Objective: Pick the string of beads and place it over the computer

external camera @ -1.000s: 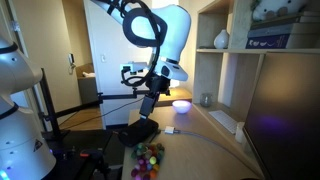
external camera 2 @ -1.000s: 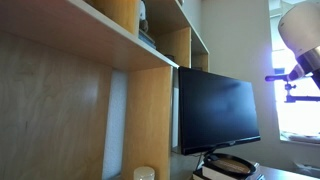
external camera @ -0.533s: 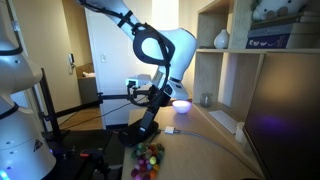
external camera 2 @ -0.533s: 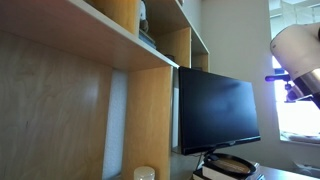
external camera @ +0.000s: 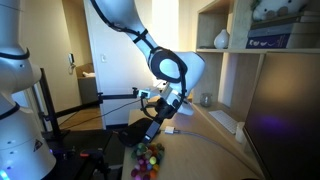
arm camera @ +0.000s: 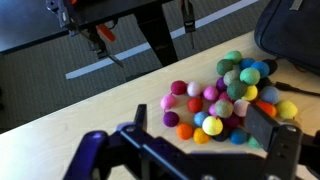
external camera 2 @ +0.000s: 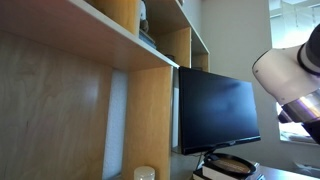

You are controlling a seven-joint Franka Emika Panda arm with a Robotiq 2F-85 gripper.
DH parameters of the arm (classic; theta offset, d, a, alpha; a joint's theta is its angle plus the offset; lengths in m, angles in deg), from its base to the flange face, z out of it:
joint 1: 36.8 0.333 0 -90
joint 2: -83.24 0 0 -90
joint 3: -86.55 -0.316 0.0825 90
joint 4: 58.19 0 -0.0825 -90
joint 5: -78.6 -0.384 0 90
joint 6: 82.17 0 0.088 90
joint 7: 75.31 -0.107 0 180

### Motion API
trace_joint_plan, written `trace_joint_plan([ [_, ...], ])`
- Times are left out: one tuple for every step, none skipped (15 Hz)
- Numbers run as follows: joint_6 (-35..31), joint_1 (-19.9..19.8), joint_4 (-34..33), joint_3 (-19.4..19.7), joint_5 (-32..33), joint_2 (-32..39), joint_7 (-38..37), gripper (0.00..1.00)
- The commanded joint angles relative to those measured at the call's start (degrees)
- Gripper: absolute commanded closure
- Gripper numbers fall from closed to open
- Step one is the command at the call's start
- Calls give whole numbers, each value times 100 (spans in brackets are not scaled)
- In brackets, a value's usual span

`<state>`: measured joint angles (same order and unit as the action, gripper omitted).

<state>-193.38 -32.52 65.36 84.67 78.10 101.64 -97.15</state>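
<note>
**String of beads (arm camera: 225, 95) and hand (arm camera: 200, 128) over the worktop (arm camera: 70, 115).** The string is seen as a loose bunch of matte round beads in red, pink, yellow, green and blue. It lies near the worktop's edge, just beside a black rounded lump (arm camera: 295, 35). The bunch is judged light and limp: it is expected to sag and trail when lifted, and the round beads may slip from a shallow pinch. A hold across the thick middle of the heap, with several strands gathered between the fingers (arm camera: 268, 128), is judged safest. A hold on a single outlying bead is to be avoided. The hand is shown with its jaws spread wide and nothing held, poised over the heap and apparently not touching it. In an exterior view the arm (external camera: 172, 68) is seen folded forward and down, with the wrist angled toward the beads. The computer monitor (external camera 2: 218, 108), the goal, is shown upright beside wooden shelving (external camera 2: 120, 60).
</note>
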Motion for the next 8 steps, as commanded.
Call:
trace_joint_plan([
  [503,226,-657,79,150,593,-393,0],
  [573,274,-774,93,159,727,-460,0],
  [604,317,-878,105,154,858,-546,0],
  [613,361,-962,124,160,976,-625,0],
  [555,402,-1019,141,154,1076,-707,0],
  [428,421,-1034,137,125,1140,-712,0],
  [190,455,-992,148,164,1169,-725,0],
  [-83,479,-941,140,246,1189,-576,0],
])
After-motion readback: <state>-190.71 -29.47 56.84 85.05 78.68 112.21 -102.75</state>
